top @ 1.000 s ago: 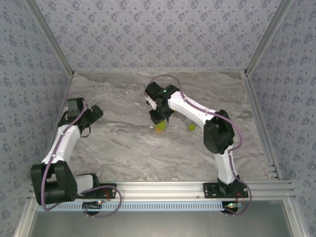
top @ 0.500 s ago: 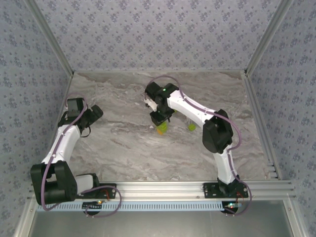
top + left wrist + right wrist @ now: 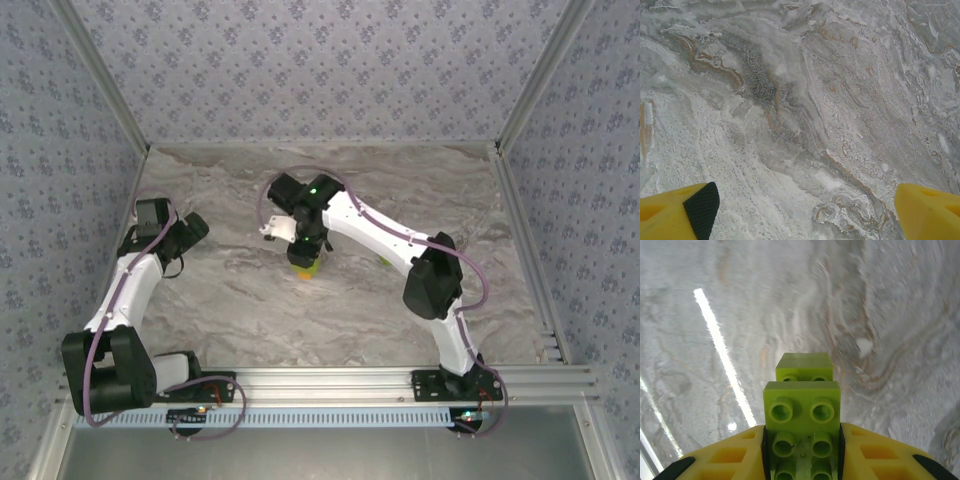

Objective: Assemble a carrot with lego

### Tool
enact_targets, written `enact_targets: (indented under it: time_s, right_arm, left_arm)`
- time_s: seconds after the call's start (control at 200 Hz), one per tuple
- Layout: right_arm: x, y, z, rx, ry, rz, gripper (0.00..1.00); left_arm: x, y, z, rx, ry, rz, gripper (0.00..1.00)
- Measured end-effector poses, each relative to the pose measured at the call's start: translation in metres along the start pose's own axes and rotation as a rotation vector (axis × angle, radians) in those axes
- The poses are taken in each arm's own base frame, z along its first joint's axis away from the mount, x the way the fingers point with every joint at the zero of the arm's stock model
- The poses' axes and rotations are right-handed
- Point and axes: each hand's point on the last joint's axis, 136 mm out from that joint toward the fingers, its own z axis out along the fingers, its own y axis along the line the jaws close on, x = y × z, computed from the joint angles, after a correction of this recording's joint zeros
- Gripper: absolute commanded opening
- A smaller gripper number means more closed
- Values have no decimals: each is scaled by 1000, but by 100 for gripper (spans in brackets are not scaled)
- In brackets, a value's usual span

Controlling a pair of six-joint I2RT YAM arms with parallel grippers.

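The right pincer clamps the carrot (lime-green, studs showing) over the worktop. The left pincer hangs spread wide, well apart.

Bright, even overhead light leaves only faint shadows, a white glare streak slants down the table at my right wrist view's left, and the nearest green bricks blur slightly.
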Motion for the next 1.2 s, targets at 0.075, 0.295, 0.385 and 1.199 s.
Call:
enact_targets:
  time_s: [0.075, 0.295, 0.385, 1.199]
  right_arm:
    - [-12, 7, -6, -7, -26, -72, 37]
    - [-19, 22, -8, -79, -54, -204, 38]
    - [-20, 26, -6, -100, -63, -230, 38]
    - [-4, 39, 43, -199, 68, -246, 44]
  left_arm:
    - [0, 0, 0, 0, 0, 0, 92]
    - [0, 0, 0, 0, 0, 0, 92]
    - [0, 0, 0, 0, 0, 0, 92]
    - [2, 1, 5, -7, 11, 0, 92]
